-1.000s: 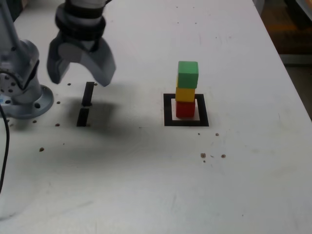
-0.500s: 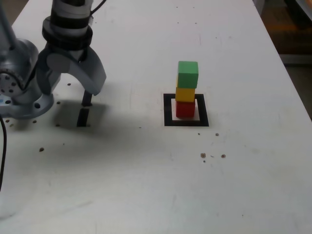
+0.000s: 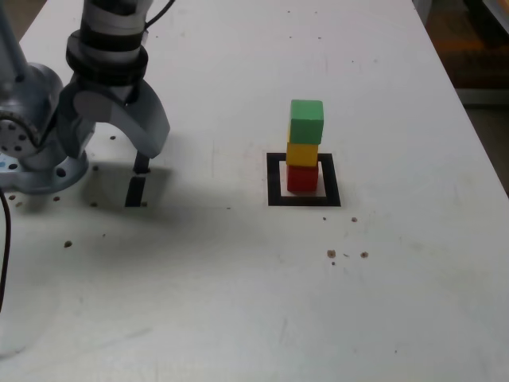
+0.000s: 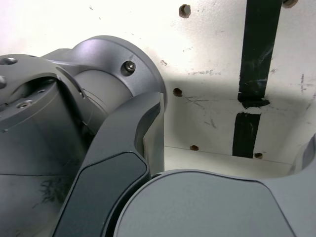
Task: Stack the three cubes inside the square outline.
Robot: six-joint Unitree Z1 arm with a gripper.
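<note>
White and lightly speckled, the surface (image 3: 238,302) carries the square outline (image 3: 303,181) right of centre in the exterior view; inside it the red cube (image 3: 301,178), yellow cube (image 3: 302,153) and green cube (image 3: 306,121) stand stacked. Far left, the gripper (image 3: 105,140) hangs with jaws spread, empty, over two black strips (image 3: 137,181).

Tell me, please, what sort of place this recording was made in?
Probably a robotics lab bench: a white table with bolt holes, the arm's base fixed to it, black tape strips and a square outline as markers.
</note>
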